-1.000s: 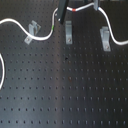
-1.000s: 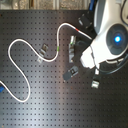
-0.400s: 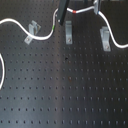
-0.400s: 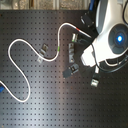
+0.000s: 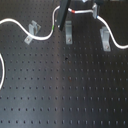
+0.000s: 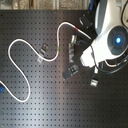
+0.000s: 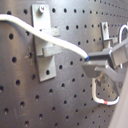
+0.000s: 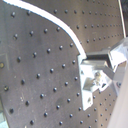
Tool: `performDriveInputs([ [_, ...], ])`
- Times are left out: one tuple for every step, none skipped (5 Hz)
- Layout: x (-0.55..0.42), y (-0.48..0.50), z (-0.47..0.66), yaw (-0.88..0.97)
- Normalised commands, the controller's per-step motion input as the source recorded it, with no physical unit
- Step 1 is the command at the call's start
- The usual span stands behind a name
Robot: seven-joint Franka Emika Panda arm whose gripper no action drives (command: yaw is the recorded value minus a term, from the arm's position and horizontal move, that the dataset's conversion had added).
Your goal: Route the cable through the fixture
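The white cable [image 5: 20, 22] curves in from the first exterior view's left and passes a small metal clip fixture [image 5: 33, 31]. Its green band [image 5: 53, 27] lies just before my gripper [image 5: 60, 25], which is shut on the cable right above the middle fixture [image 5: 67, 34]. Past the gripper come the red band [image 5: 75, 11] and a run down by the right fixture [image 5: 105, 39]. In the first wrist view the cable [image 7: 60, 40] crosses a fixture [image 7: 44, 45] and ends in my gripper [image 7: 90, 62]. Whether it sits in the slot I cannot tell.
The black perforated board [image 5: 65, 90] carries all the fixtures. In the second exterior view the white arm [image 6: 112, 40] with its blue light fills the right side, the cable [image 6: 17, 42] loops wide on the left, and several clips [image 6: 71, 70] stand near the middle.
My gripper has edged slightly down toward the middle fixture with the cable in it. The cable's curves are almost unchanged.
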Motion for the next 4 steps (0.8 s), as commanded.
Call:
performDriveInputs([
  [-0.021, -0.014, 0.0, -0.18],
  [-0.013, 0.017, 0.0, -0.24],
  [-0.194, -0.035, 0.0, -0.27],
  [-0.205, -0.066, -0.02, -0.27],
])
